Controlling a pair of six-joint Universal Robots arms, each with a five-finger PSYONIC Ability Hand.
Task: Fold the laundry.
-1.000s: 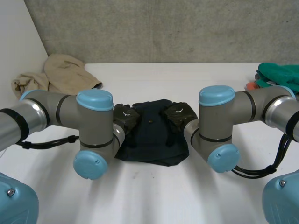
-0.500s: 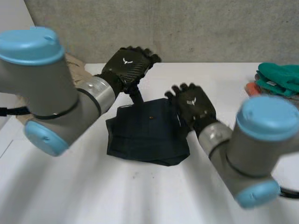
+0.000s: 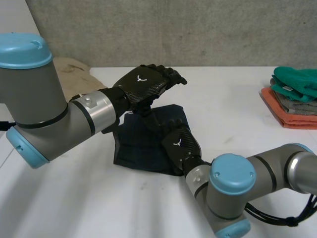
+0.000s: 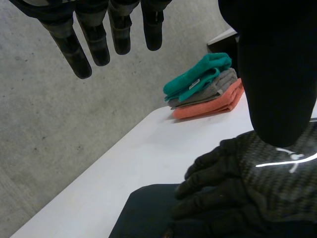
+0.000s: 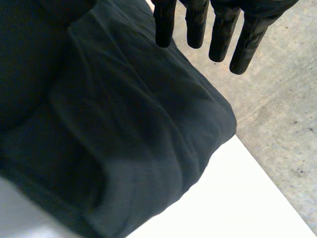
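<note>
A dark navy garment [image 3: 134, 148] lies folded into a small square in the middle of the white table [image 3: 233, 99]. My left hand [image 3: 146, 82] hovers above the garment's far edge, fingers [image 4: 94, 34] straight and holding nothing. Lower down, my right hand [image 3: 181, 145] is over the garment's near right part, fingers [image 5: 195, 25] straight and reaching across the dark cloth [image 5: 138, 139]. Whether it touches the cloth I cannot tell. In the left wrist view the right hand [image 4: 257, 183] shows on the navy garment [image 4: 143, 213].
A stack of folded teal, grey and orange clothes [image 3: 292, 94] sits at the table's right edge, also in the left wrist view [image 4: 205, 87]. A heap of beige cloth [image 3: 74, 74] lies at the back left. A concrete wall runs behind the table.
Both hands have come off the garment's far part. The left hand rose above its far edge. The right arm swung to the near side, and its hand drew back over the near right part.
</note>
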